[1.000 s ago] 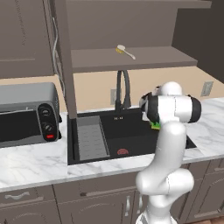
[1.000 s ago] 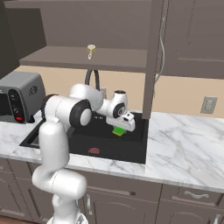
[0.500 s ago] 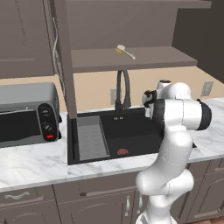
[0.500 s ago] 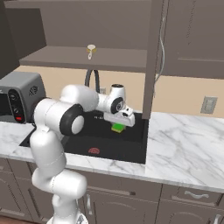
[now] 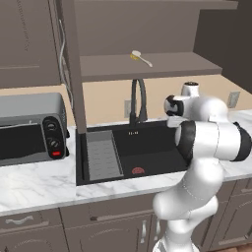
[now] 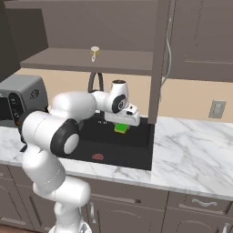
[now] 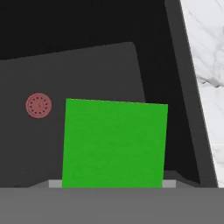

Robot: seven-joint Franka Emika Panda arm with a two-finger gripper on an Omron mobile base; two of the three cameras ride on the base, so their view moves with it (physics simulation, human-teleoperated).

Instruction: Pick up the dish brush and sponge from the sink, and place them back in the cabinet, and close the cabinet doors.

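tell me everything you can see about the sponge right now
The sponge is a flat, bright green rectangular block; a yellow layer shows along its lower edge in the right base view. It sits just under the gripper, above the black sink near its right wall. In the hand view its green face is plain and its bottom edge is cut off. Whether the fingers touch it cannot be told.

Dish brush (image 5: 140,56) on cabinet (image 5: 147,66) shelf at twelve o'clock above sink (image 5: 142,147), sponge (image 6: 121,128) at sink's three o'clock, toaster oven (image 5: 29,128) at nine o'clock.
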